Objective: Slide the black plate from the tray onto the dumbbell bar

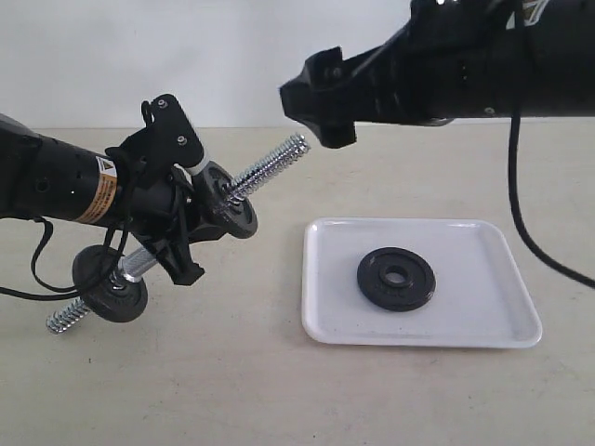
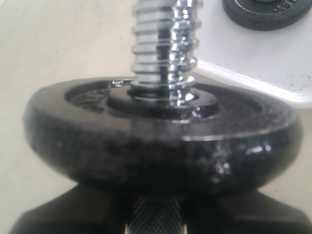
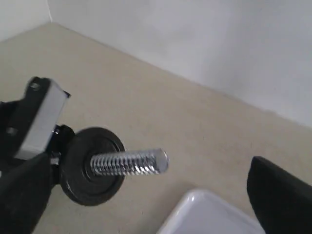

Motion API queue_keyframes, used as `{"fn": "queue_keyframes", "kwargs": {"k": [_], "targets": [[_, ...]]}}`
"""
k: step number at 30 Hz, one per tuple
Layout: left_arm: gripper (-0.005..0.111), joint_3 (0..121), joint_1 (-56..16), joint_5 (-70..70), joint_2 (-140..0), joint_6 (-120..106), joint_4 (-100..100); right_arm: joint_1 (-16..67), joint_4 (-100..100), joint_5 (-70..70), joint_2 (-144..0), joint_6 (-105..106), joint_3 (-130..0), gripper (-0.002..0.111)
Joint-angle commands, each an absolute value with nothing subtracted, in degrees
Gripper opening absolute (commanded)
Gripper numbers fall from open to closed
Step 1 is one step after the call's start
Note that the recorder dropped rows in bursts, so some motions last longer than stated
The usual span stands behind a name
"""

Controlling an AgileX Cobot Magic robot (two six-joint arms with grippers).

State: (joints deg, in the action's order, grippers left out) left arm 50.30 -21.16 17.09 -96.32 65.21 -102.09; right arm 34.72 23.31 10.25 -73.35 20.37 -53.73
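The black plate [image 1: 397, 278] lies flat in the white tray [image 1: 325, 297], near its middle. My left gripper [image 1: 167, 240] is shut on the knurled middle of the dumbbell bar [image 1: 270, 165], holding it off the table and tilted, with the free threaded end pointing up to the right. One black disc [image 1: 229, 200] sits on the bar just beyond the fingers and another [image 1: 112, 283] on the low end. My right gripper [image 1: 316, 116] hangs open and empty, high above the tray's left side. In the right wrist view the threaded end [image 3: 129, 163] shows between its fingers [image 3: 280, 195].
The tray's corner [image 3: 209, 214] lies below the right gripper [image 3: 146, 190]. In the left wrist view the tray [image 2: 253, 68] and the plate [image 2: 268, 12] lie just beyond the bar's disc [image 2: 161, 146]. A white wall stands behind the beige table [image 1: 232, 390].
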Motion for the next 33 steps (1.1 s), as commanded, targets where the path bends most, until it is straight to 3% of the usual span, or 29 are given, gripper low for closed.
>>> {"fn": "queue_keyframes", "kwargs": {"k": [1,17,20,23,33], "targets": [[0.004,52.1,-21.2,18.6,-93.4,66.4,-99.9,29.1,23.7,17.6,-76.0,10.4,-57.1,0.104],[0.004,52.1,-21.2,18.6,-93.4,66.6,-99.9,27.9,25.7,-3.6,-75.9,-2.5,-57.3,0.104],[0.004,52.1,-21.2,18.6,-93.4,66.8,-99.9,27.9,25.0,1.9,-75.9,0.0,-57.3,0.104],[0.004,52.1,-21.2,18.6,-93.4,67.0,-99.9,27.9,24.8,14.8,-76.0,15.5,-57.3,0.104],[0.004,52.1,-21.2,18.6,-93.4,67.2,-99.9,27.9,28.9,33.6,-76.1,13.2,-57.3,0.104]]}}
